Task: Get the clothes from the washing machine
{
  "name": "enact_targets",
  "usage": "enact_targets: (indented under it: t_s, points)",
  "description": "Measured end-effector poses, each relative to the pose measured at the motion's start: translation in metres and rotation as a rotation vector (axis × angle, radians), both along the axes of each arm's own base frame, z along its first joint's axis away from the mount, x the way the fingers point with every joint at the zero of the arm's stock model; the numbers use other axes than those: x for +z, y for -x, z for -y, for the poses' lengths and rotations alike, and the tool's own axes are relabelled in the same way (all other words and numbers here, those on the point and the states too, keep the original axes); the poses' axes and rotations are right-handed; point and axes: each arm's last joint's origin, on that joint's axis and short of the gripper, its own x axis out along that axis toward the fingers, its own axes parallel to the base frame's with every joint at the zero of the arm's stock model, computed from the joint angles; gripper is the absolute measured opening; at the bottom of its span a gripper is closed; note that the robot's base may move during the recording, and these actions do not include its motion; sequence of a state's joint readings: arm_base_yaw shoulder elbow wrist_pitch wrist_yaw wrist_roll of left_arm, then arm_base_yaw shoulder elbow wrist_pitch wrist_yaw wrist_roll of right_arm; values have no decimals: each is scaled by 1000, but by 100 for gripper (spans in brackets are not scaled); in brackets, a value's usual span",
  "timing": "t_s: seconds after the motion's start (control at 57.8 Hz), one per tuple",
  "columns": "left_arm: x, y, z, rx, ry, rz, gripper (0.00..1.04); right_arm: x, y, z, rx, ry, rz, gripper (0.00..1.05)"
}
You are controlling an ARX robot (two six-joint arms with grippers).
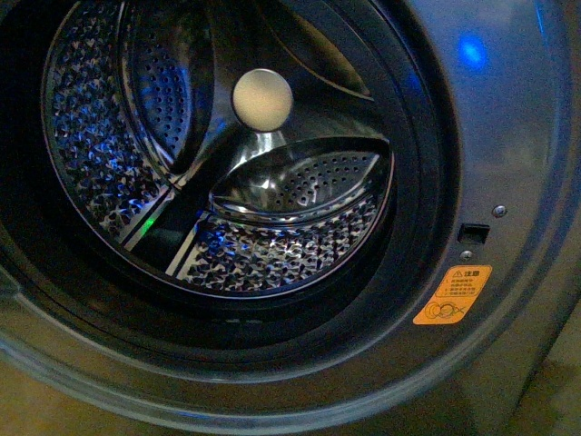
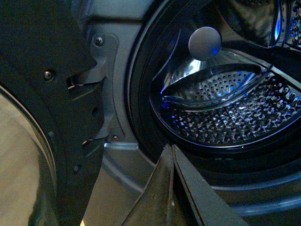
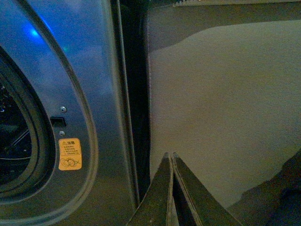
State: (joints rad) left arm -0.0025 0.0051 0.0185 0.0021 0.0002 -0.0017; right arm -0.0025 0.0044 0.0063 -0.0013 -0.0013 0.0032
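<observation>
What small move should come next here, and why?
Probably check the job is done and back off: the washing machine stands open, its drum shows no clothes, and both the left gripper and right gripper are shut and empty.

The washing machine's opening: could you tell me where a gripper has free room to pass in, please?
The door is swung open, so the round mouth inside the dark gasket is unobstructed. The widest free space lies on the drum floor, between the raised paddles below the cream disc. It is tighter beside the hinge. No garment shows.
</observation>
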Motion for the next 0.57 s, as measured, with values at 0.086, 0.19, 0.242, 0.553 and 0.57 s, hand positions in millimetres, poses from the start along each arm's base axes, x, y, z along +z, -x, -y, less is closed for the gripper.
enact_targets:
  t_s: [0.086,0.19,0.242,0.553,0.57]
  points:
    - [0,0,0,0,1,0,14,0,0,0,0,0,0,2]
    - [0,0,0,0,1,0,32,0,0,0,0,2,0,3]
    - [0,0,0,0,1,0,41,0,0,0,0,2,0,10]
    - [0,0,0,0,1,0,93,0,0,0,0,2,0,62]
    - [0,0,0,0,1,0,96,0,0,0,0,2,0,65]
